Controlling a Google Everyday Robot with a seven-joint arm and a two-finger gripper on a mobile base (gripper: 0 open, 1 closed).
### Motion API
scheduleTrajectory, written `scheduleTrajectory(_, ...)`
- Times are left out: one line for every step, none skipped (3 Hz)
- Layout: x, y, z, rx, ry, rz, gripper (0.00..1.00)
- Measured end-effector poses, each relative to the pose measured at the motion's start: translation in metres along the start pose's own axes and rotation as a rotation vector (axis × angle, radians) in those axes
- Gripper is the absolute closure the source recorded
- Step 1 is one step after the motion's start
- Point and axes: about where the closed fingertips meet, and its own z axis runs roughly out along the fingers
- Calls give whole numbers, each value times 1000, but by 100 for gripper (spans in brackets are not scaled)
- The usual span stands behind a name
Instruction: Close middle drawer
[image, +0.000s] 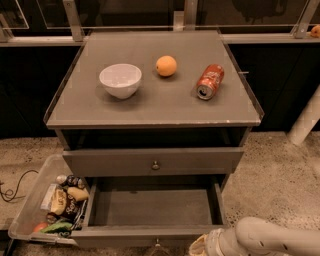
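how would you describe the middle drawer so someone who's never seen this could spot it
Find the grey cabinet with a bowl, an orange and a can on top. Below its upper drawer front is the middle drawer, with the robot's hand near its front right corner. It is the only drawer pulled far out, showing its empty floor.

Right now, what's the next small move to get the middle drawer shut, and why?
Probably slide the gripper a little left along the front of the middle drawer, toward its knob, before pushing in. The drawer stands pulled far out, and the gripper sits low by the right end of its front, where a push might skew it.
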Motion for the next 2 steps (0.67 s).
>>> scheduleTrajectory(0,0,0,0,0,0,58)
scheduleTrajectory(0,0,0,0,0,0,34)
